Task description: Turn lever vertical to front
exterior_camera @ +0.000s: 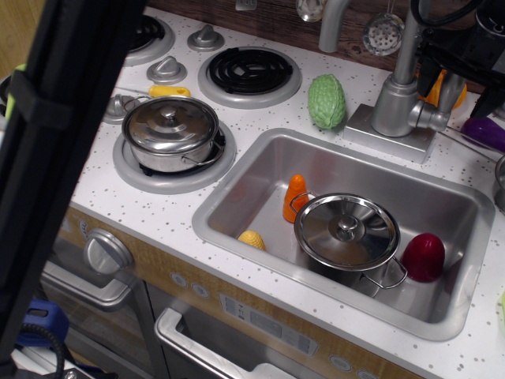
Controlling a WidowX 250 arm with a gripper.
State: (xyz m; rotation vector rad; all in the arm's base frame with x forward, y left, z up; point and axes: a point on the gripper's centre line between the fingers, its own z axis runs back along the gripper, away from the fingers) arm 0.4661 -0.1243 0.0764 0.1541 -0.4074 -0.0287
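The lever is a grey handle standing upright at the end of a short stub on the right of the grey tap body, which stands on a square base behind the sink. My black gripper hangs at the top right, above and just behind the lever, not touching it. Its fingers stand apart with the upright lever showing between them. The gripper's upper part is cut off by the frame edge.
The sink holds a lidded steel pot, an orange carrot, a yellow piece and a red piece. A green vegetable lies left of the tap and a purple one to its right. A second pot sits on the stove. A black bar blocks the left.
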